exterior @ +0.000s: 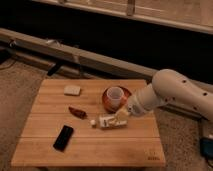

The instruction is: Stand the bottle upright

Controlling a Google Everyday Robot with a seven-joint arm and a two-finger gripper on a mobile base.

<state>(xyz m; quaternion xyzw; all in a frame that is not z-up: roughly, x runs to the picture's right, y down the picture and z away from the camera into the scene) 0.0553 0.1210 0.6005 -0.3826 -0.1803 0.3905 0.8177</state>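
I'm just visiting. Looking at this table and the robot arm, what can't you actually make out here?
- Gripper, camera view: high above the bottle's right end, not gripping it; the exact gap between them is unclear.
- Bottle label: print too small to read.
- Dark red object near the phone: too blurred to identify.
- Arm's base: cut off by the right edge.
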